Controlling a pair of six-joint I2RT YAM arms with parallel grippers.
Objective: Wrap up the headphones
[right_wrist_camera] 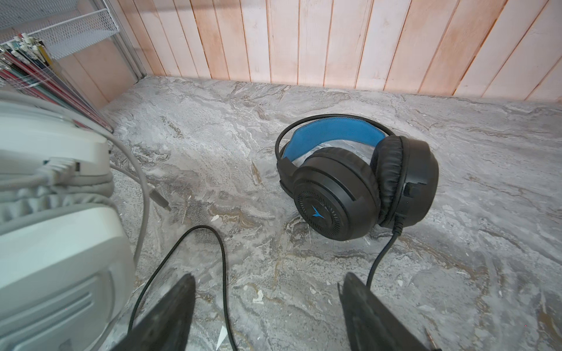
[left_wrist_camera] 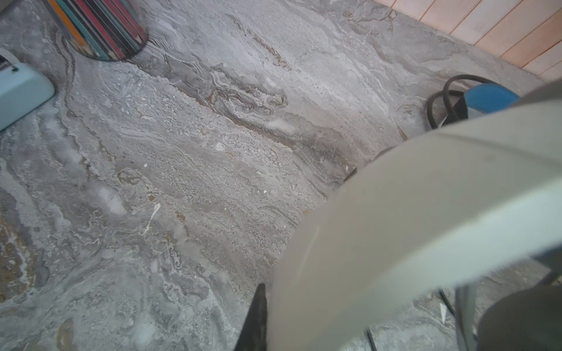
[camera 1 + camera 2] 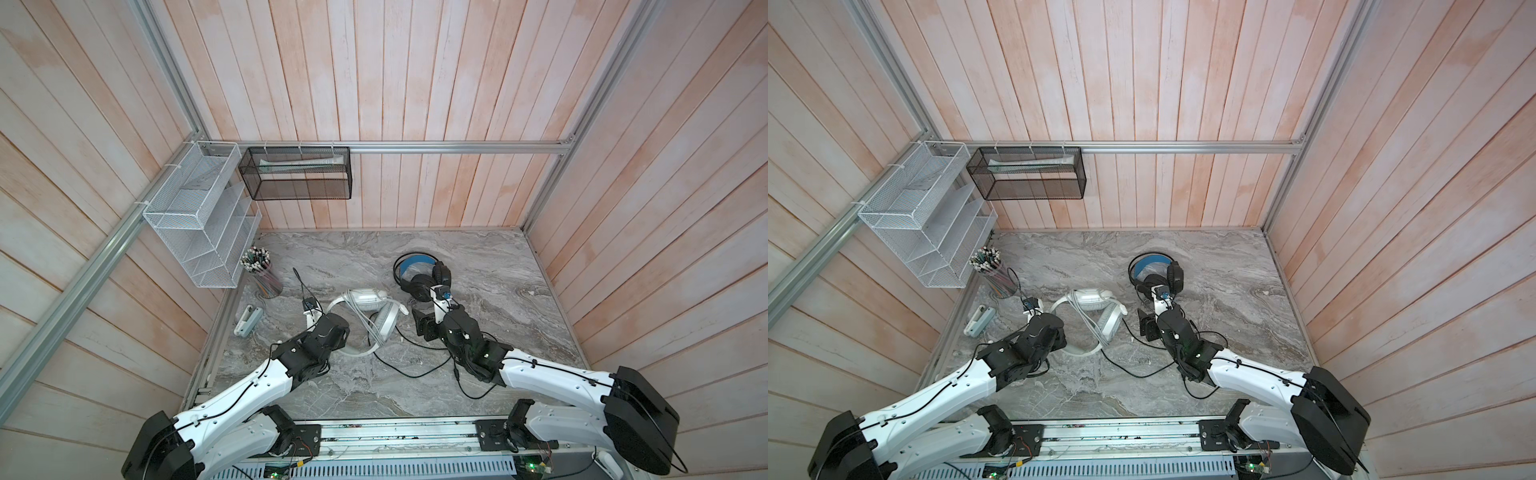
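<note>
The white headphones [image 3: 365, 301] lie mid-table with their grey-white cable [image 3: 360, 322] draped across the earcups. The headband loop [image 3: 353, 353] runs under my left gripper [image 3: 330, 332]. In the left wrist view one black finger [image 2: 257, 316] presses against the white band [image 2: 380, 228]; the other finger is hidden behind it. The black headphones [image 3: 419, 286] with a blue-lined band stand further back, seen in both top views [image 3: 1156, 282]. Their black cable [image 3: 407, 372] trails loose across the table. My right gripper [image 1: 267, 291] is open just above the table in front of them, and a stretch of black cable [image 1: 223, 273] runs between its fingers.
A cup of coloured pencils [image 3: 264, 276] and a small white device [image 3: 248, 319] sit at the left. A white mesh rack [image 3: 195, 216] and a black mesh basket [image 3: 297, 174] hang on the walls. Wooden walls enclose the marble table [image 3: 519, 291] on three sides.
</note>
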